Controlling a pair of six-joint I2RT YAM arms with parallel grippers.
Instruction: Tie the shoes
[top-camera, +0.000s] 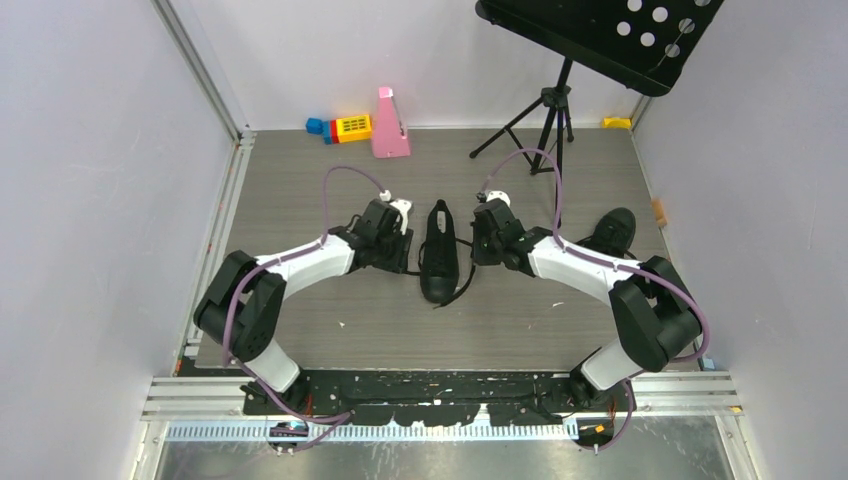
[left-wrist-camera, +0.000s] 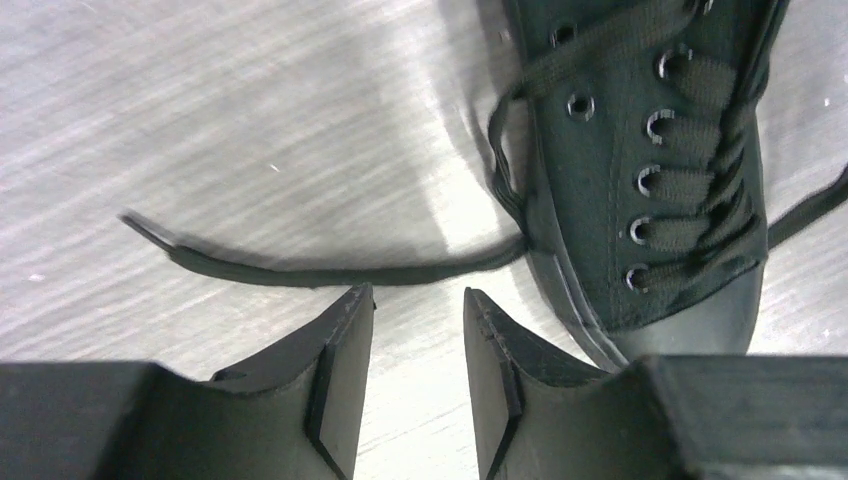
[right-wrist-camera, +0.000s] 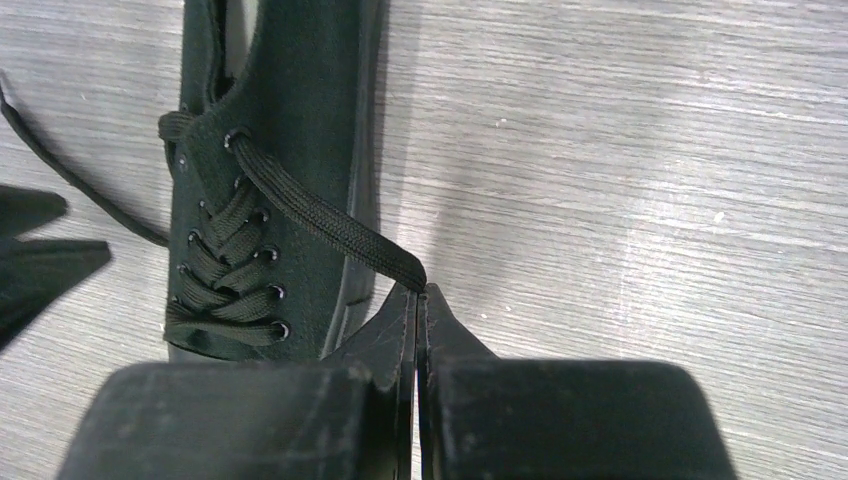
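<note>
This looks like a robot lab's test cell. Plain white panels (top-camera: 90, 150) on aluminium framing (top-camera: 205, 80) box in the grey wood-grain table (top-camera: 330, 340). The left arm (top-camera: 300, 262) and right arm (top-camera: 580, 262) are bolted to a slotted metal rail (top-camera: 200, 398) at the table's near edge. Toy blocks (top-camera: 345, 128), a pink wedge (top-camera: 388, 125) and a black music stand (top-camera: 600, 35) sit along its far edge.

Matt blk canvas shoe (right-wrist-camera: 300, 100), woven cloth lace (right-wrist-camera: 320, 222), wood-grain table (right-wrist-camera: 620, 180).
</note>
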